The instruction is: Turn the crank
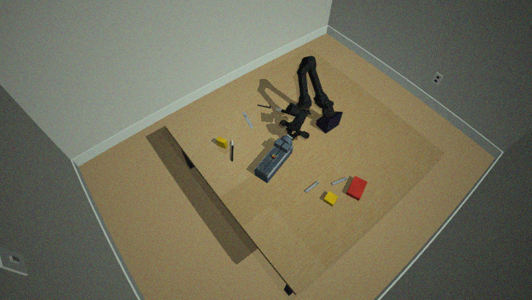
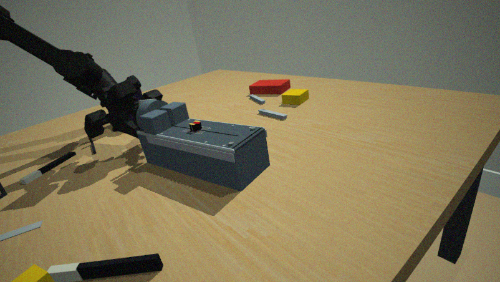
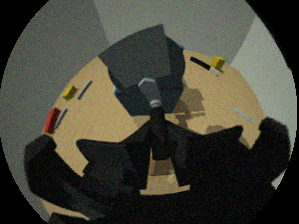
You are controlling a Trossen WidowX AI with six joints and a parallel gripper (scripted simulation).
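The blue-grey machine stands on the table, its crank end towards the arm. The small red pointer sits by the slot on its top, with yellow brass-coloured marks beside it. Whether they are exactly level is too small to tell. The grey crank arm sticks up at the machine's end in the wrist view, with the black handle pointing towards my palm. My gripper is shut on the handle. In the exterior view the machine's end hides the crank and the fingertips.
A red block and a yellow block lie on one side of the machine, with two grey bars. Another yellow block and a black-and-white bar lie on the other side.
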